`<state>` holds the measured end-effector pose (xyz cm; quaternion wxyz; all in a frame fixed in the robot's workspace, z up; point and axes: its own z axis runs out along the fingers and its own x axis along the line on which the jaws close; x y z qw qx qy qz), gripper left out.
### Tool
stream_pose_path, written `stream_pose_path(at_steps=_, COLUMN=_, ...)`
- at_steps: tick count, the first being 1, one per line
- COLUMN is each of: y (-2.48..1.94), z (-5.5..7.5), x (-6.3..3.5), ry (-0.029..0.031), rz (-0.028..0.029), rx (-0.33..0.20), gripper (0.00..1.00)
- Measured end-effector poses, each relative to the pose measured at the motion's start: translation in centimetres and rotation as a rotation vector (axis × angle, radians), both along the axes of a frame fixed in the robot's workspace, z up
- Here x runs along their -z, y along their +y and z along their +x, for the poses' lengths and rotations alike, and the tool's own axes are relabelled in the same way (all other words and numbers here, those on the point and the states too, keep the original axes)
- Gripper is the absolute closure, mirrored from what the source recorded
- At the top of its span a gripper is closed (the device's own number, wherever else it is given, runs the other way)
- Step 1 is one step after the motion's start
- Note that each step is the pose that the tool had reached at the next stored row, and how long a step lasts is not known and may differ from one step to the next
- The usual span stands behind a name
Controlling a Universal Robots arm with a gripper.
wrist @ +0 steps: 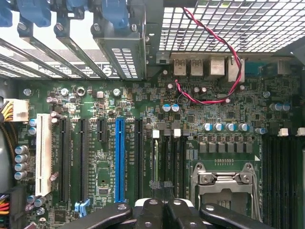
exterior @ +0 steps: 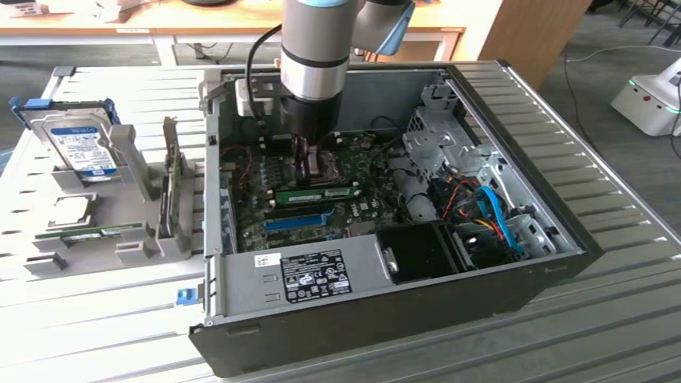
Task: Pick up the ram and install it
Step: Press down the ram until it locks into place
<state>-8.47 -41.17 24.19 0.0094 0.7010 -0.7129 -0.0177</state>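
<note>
Exterior view, its left to its right: one grey rack carrying one hard drive, one green stick lying flat and one card standing on edge; then one open computer case with one arm reaching down into it. One gripper sits low over the motherboard. The ram lies along the board just beside the gripper tip, with one blue slot near it. Whether the tip touches the ram cannot be told. The wrist view adds board detail: one white slot, the blue slot, one processor socket and one red-and-black wire looping above. It also shows the gripper with its dark fingers closed together and nothing visible between them. The case and rack stand on a ribbed metal table. Behind are wooden desks; at the exterior view's right, one white machine stands on a grey floor.
</note>
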Motion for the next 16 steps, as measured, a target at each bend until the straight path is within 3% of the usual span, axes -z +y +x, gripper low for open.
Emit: stream_pose_path(at_steps=16, y=0.0, z=0.0, x=0.77, ry=0.0001, rz=-0.0002, rx=0.0, gripper=0.89)
